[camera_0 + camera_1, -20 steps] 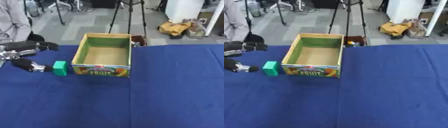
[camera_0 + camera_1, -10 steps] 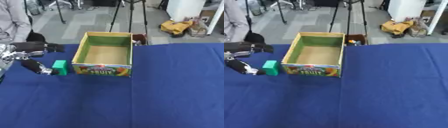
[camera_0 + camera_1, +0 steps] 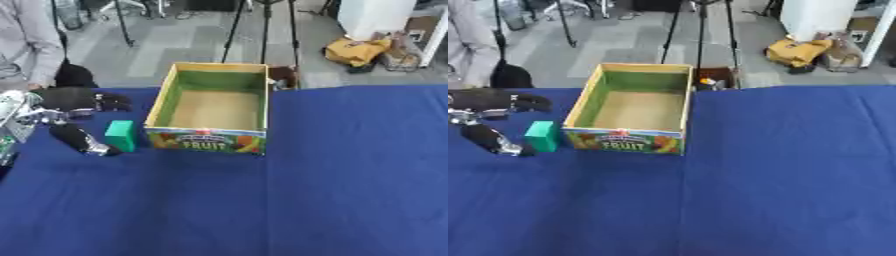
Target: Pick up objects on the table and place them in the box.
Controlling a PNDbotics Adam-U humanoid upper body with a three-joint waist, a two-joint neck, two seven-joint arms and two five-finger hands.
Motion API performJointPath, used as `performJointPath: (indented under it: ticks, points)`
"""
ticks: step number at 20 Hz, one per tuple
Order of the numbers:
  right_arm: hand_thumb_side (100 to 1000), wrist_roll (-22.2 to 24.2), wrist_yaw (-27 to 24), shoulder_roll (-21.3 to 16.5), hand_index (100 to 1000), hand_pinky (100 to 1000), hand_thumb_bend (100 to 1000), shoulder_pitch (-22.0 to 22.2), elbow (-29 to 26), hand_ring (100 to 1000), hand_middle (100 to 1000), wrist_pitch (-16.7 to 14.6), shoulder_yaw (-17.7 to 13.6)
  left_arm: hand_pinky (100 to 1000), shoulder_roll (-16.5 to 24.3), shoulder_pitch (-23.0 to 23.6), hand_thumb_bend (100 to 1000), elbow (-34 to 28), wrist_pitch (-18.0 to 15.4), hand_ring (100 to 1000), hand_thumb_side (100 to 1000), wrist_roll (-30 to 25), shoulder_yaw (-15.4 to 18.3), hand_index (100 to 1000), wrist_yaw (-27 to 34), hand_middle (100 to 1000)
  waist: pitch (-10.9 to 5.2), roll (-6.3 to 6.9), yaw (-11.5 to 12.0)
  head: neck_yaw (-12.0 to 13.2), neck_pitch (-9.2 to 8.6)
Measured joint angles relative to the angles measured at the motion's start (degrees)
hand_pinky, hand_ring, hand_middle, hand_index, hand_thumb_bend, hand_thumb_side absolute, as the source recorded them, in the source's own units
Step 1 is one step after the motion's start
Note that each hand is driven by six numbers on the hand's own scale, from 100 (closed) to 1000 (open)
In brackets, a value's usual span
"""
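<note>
A green block (image 3: 121,135) stands on the blue table just left of the cardboard fruit box (image 3: 213,140). The box is open at the top and I see nothing inside it. My left hand (image 3: 74,116) is at the block's left side, open. Its thumb (image 3: 80,141) reaches toward the block's near left edge and its fingers (image 3: 92,99) spread behind the block. I cannot tell whether the thumb touches the block. My right hand shows in neither view.
The blue cloth (image 3: 332,190) covers the table to the right and front of the box. A small dark container (image 3: 282,78) sits just behind the box's far right corner. A seated person and tripod legs are beyond the table's far edge.
My left hand has moved right, closing in on the green block; its thumb now lies next to the block. The block and box keep their places on the table.
</note>
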Motion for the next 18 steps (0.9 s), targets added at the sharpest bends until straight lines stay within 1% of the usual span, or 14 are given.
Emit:
performJointPath:
  ticks: [5,6,7,10,13,14,15,18]
  points:
    - [1000,0.0,0.0,0.0,835,853,100,-0.4,0.0,907,624,0.0,0.0,893,-0.3,-0.5,533,1.0,1.0,1000,859,-1.0,0.0,1000,-0.8,1000,0.85,0.0,-0.3,0.5,-0.76]
    - [1000,0.0,0.0,0.0,835,853,100,-0.4,0.0,907,624,0.0,0.0,893,-0.4,-0.5,468,1.1,1.2,1000,865,-1.2,0.0,1000,-0.8,1000,0.98,0.01,-0.4,0.6,-0.9]
    - [1000,0.0,0.0,0.0,835,853,100,-0.4,0.0,907,623,0.0,0.0,894,-0.4,-0.6,514,1.1,1.3,1000,855,-1.3,0.0,1000,-0.8,1000,1.15,0.02,-0.4,0.8,-1.14]
    - [1000,0.0,0.0,-0.1,834,853,100,-0.4,0.0,907,622,0.0,0.0,895,-0.4,-0.9,500,1.4,1.7,1000,852,-1.6,0.3,1000,-0.6,1000,1.64,0.01,-0.6,1.2,-1.73]
    - [1000,-0.1,0.0,-0.2,833,854,100,-0.4,0.0,909,619,0.0,-0.1,898,-0.4,-1.4,476,1.4,2.0,998,857,-1.9,0.6,1000,0.2,1000,1.98,-0.02,-0.7,1.4,-1.84]
    - [1000,-0.1,0.0,-0.2,833,854,100,-0.4,0.0,909,619,0.0,-0.1,898,-0.4,-1.6,473,1.4,2.0,998,857,-2.0,0.7,1000,0.6,1000,2.06,-0.02,-0.7,1.5,-1.84]
    - [1000,-0.1,0.0,-0.3,832,855,100,-0.4,0.0,909,617,0.0,-0.2,899,-0.4,-1.8,449,1.4,2.1,996,861,-2.1,0.7,1000,1.2,1000,2.13,-0.02,-0.6,1.5,-1.84]
    - [1000,-0.3,0.0,-0.5,831,855,100,-0.4,0.0,910,616,0.3,-0.4,899,-0.4,-2.3,431,1.0,2.4,993,862,-2.4,0.8,1000,3.7,1000,2.31,-0.01,-0.6,1.5,-1.83]
